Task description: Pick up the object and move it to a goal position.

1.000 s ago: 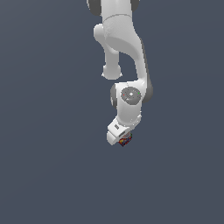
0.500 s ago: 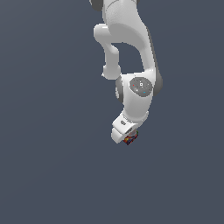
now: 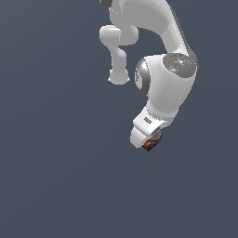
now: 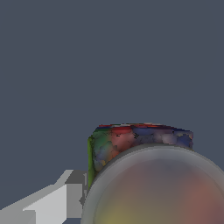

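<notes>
Cube [image 3: 151,143] clamped between jaws, at white arm's [image 3: 167,88] tip; translucent round lid on cube.

The multicoloured cube [image 3: 150,143] sits clamped in the gripper [image 3: 149,142], the translucent round lid on it.

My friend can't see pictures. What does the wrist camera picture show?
A see-through greyish round lid, part of the held object, fills the near part of the wrist view, with the multicoloured cube showing right behind it. One grey gripper finger sits beside the cube, and everything else is plain dark grey.
</notes>
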Robot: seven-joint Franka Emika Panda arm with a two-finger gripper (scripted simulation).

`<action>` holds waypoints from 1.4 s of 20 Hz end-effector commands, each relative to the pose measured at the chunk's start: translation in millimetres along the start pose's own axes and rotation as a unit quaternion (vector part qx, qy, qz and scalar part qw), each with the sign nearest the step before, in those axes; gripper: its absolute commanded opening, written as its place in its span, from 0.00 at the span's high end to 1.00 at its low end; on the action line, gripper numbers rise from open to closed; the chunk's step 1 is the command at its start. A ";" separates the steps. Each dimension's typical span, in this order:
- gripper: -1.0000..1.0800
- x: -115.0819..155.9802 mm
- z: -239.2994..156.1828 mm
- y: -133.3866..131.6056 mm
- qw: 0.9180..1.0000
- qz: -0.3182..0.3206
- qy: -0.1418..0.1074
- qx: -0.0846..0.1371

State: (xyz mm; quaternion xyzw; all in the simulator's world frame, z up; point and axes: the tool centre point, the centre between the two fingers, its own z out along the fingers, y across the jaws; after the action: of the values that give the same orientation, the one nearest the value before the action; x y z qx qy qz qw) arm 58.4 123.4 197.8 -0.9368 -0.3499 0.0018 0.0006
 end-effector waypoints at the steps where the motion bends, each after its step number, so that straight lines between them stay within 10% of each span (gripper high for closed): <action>1: 1.00 12.1 -26.1 -3.4 1.000 0.000 0.001 -0.001; 28: 1.00 77.5 -149.5 -18.3 1.000 0.000 0.001 -0.001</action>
State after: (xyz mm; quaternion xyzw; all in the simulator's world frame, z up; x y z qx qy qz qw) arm 104.4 187.3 342.7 -0.9368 -0.3498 0.0021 0.0004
